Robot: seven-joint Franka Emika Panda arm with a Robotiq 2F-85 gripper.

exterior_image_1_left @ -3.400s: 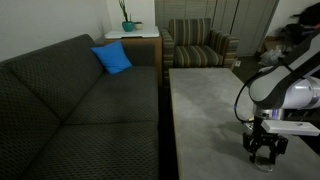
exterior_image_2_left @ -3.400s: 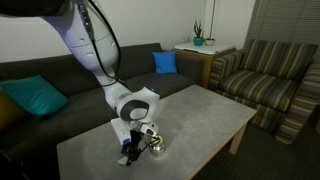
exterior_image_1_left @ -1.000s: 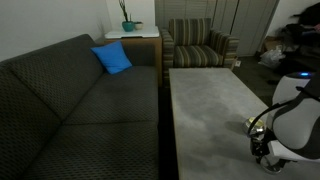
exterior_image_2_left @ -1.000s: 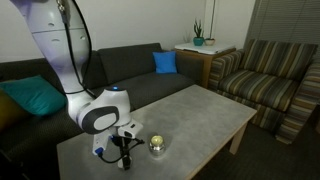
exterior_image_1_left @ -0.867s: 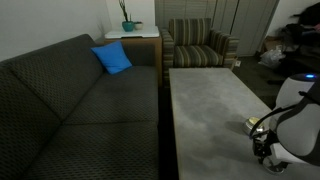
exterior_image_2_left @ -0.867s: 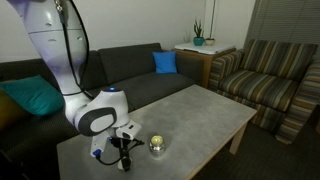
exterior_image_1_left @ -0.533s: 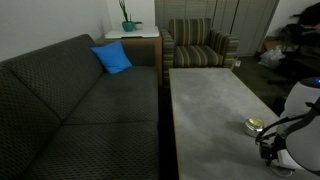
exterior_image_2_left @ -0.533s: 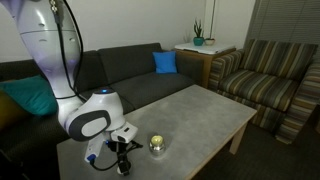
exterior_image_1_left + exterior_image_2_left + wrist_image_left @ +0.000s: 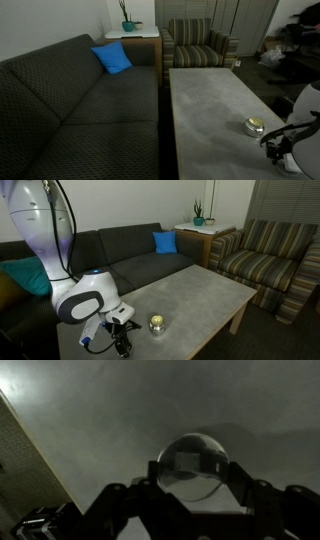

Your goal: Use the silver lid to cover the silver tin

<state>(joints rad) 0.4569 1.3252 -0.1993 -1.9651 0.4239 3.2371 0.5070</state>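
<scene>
The silver tin (image 9: pixel 254 126) stands uncovered on the grey table (image 9: pixel 205 95); it also shows as a small shiny cylinder (image 9: pixel 157 325) near the table's near end. My gripper (image 9: pixel 122 341) hangs low beside the tin, a short way from it. In the wrist view the gripper (image 9: pixel 196 472) is shut on the silver lid (image 9: pixel 195 460), a thin round disc clamped at its rim between the two fingers and held above the table top. The tin itself is out of the wrist view.
A dark sofa (image 9: pixel 80 110) with a blue cushion (image 9: pixel 112 58) runs along one side of the table. A striped armchair (image 9: pixel 275 270) and a side table with a plant (image 9: pixel 198 220) stand beyond the far end. The table edge (image 9: pixel 75 350) is close to the gripper.
The arm has slid away from the tin toward the table's near end with the lid still in its fingers. The tin now shows fully in both exterior views.
</scene>
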